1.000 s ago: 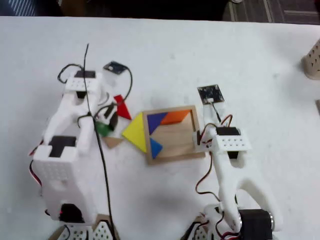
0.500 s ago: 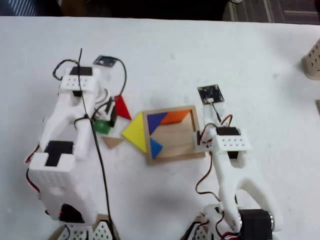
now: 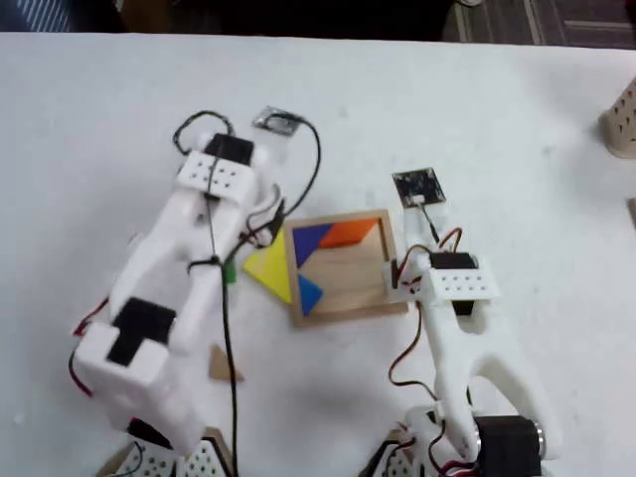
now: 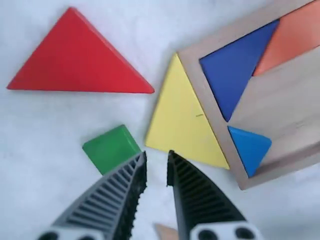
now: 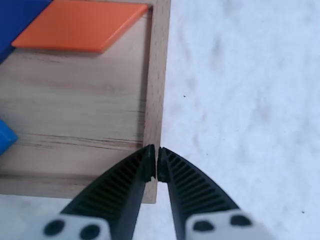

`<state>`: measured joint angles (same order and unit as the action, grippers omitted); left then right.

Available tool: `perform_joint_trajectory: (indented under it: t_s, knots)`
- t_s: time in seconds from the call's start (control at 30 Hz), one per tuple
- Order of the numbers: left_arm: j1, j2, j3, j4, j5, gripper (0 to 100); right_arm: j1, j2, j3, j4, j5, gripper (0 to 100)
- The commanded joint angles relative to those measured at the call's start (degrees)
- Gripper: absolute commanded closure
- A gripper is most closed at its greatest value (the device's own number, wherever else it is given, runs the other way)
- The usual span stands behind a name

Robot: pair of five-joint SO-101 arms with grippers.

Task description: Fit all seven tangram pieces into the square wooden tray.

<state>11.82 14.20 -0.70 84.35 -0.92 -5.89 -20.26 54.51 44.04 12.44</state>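
Note:
The square wooden tray (image 3: 348, 310) (image 4: 207, 102) (image 5: 155, 75) holds a dark blue triangle (image 3: 310, 241) (image 4: 235, 65), an orange parallelogram (image 3: 350, 232) (image 5: 80, 25) and a small blue triangle (image 3: 309, 294) (image 4: 250, 147). A yellow triangle (image 3: 268, 270) (image 4: 187, 125) lies against the tray's left wall. Beside it are a green square (image 4: 111, 148) and a red triangle (image 4: 75, 62). My left gripper (image 4: 156, 156) hovers between the green square and the yellow triangle, narrowly open and holding nothing. My right gripper (image 5: 155, 152) is shut, its tips over the tray's right wall.
A tan triangle (image 3: 221, 363) lies on the table near the front, beside the left arm. Small circuit boards (image 3: 417, 186) (image 3: 278, 121) with cables sit behind the arms. A pale object (image 3: 621, 119) stands at the right edge.
The left arm has swung right toward the tray and now covers the red triangle from above. The tan triangle lies nearer the front than before. The right arm has kept still.

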Motion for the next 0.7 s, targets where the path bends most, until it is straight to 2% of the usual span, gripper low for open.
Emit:
perform_joint_trajectory:
  t_s: [0.0,0.27,0.4,0.67]
  knots:
    - [-0.66,-7.25,-0.53,2.2,0.7,90,-0.4,-2.15,-1.05,-0.92,0.62,98.1]
    - [-4.0,-8.31,10.11,-0.35,0.62,71,-0.48,-2.15,-1.05,-0.92,0.62,98.1]
    - [-4.44,-8.31,14.15,-4.4,0.62,71,-0.48,-2.15,-1.05,-0.92,0.62,98.1]
    - [-13.05,-8.31,21.27,-14.07,0.7,70,-0.48,-2.15,-1.05,-0.92,0.62,98.1]
